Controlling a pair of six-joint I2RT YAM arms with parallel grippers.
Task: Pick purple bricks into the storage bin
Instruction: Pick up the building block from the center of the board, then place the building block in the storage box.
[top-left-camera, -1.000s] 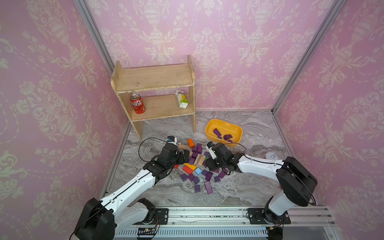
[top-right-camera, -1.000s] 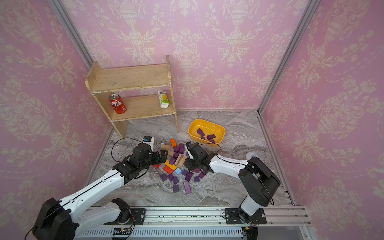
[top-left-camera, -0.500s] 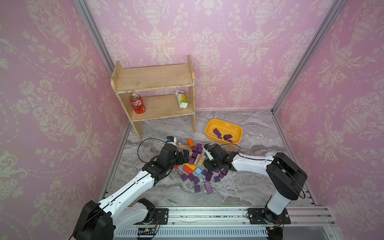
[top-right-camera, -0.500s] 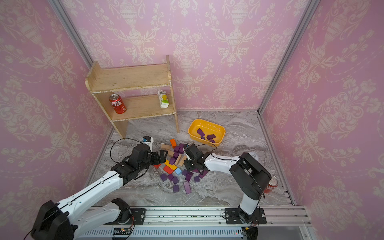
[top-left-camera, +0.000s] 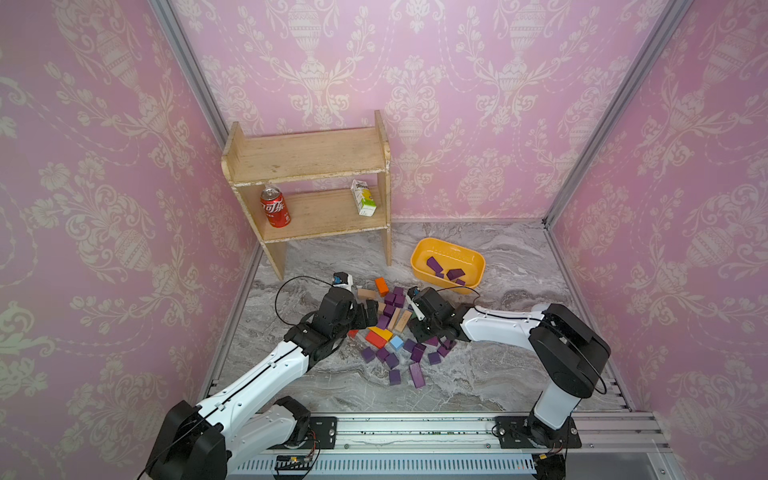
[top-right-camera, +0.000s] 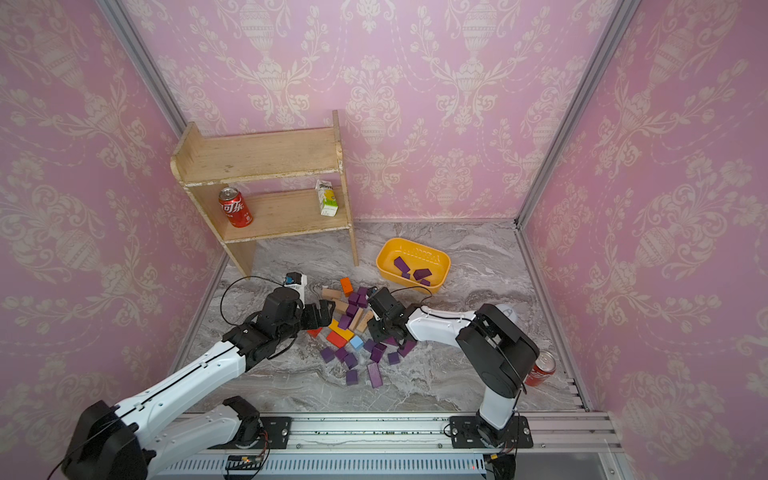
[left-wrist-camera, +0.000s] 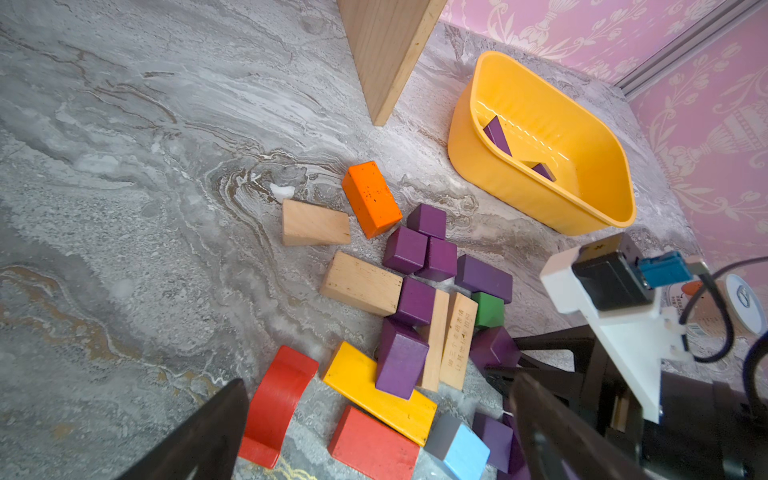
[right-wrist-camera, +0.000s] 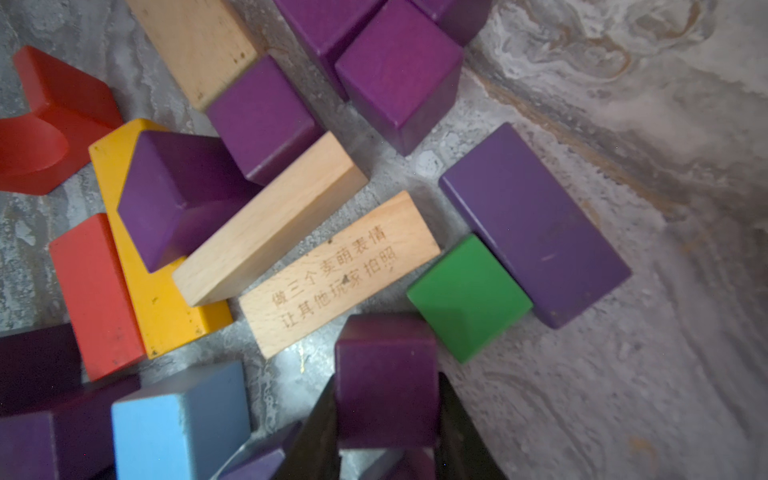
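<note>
Purple brick (right-wrist-camera: 385, 374) pinched in right end effector (right-wrist-camera: 386, 395).

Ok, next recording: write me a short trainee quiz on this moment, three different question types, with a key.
1. True or false: the right gripper is shut on a purple brick.
2. What shares the shelf with the red can? A) a carton B) a blue block C) a cup
3. Which gripper stands open?
Key: 1 true; 2 A; 3 the left gripper.
</note>
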